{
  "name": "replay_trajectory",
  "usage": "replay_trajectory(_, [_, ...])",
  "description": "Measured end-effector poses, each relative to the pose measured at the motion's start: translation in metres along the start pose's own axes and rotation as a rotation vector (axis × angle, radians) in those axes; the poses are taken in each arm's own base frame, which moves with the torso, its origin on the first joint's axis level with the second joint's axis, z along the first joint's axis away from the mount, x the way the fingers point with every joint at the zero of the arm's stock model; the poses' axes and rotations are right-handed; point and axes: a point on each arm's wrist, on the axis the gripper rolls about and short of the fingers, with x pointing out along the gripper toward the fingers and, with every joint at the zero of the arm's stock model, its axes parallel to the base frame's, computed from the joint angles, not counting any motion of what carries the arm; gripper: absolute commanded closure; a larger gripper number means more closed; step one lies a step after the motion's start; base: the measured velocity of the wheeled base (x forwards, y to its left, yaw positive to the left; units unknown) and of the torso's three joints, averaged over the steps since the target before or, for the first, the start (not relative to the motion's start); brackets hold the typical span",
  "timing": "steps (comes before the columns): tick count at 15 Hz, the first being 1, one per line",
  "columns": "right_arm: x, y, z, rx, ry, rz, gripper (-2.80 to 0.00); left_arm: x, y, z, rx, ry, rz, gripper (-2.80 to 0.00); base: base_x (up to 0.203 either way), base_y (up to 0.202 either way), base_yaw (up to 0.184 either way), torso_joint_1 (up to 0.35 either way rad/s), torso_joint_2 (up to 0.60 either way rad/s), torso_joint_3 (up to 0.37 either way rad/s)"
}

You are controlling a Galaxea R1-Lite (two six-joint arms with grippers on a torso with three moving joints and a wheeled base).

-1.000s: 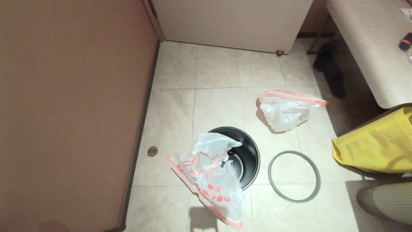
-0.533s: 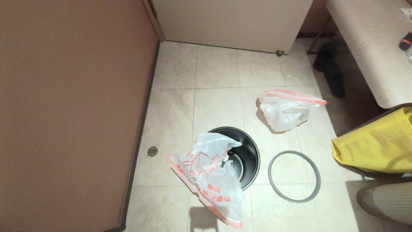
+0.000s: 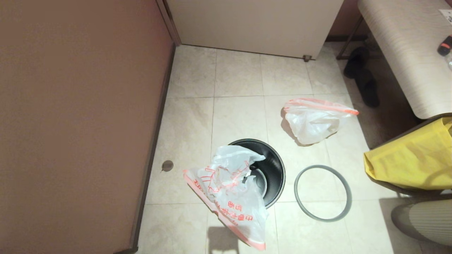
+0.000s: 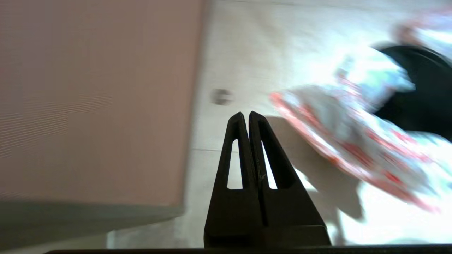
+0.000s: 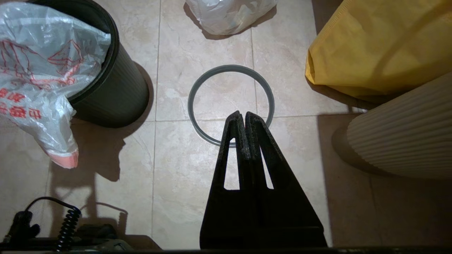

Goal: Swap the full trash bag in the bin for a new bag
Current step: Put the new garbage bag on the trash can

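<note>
Two grippers, both with fingers pressed together and holding nothing: the left gripper (image 4: 246, 113) hangs over floor tile by the brown wall panel (image 3: 77, 123), left of the bin; the right gripper (image 5: 241, 113) hangs over the near edge of the rim ring. Yellow fabric bag (image 3: 413, 158) at right edge. The bin (image 3: 272, 169) stands upright on the floor, centre-near. The new bag (image 3: 229, 194), red print showing, drapes over the bin's near-left rim and hangs outside it. The full trash bag (image 3: 314, 121) lies on the floor far-right of the bin, apart from it. Grey rim ring (image 3: 323, 193) lies flat just right of the bin.
</note>
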Motion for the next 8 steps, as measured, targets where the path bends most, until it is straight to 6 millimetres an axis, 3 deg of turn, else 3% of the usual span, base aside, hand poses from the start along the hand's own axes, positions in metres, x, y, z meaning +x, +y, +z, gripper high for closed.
replay_trajectory(4, [-0.002,0.0,0.002,-0.055,0.027,-0.005,0.0,-0.001,-0.001,-0.002,-0.003,-0.009,-0.05,0.0,0.0,0.0,0.0,0.0,0.0,0.0])
replay_trajectory(8, [-0.011,0.001,0.057,-0.048,-0.069,-0.015,0.0,-0.001,-0.001,-0.002,-0.008,-0.011,-0.049,0.0,0.0,0.0,0.0,0.0,0.0,0.0])
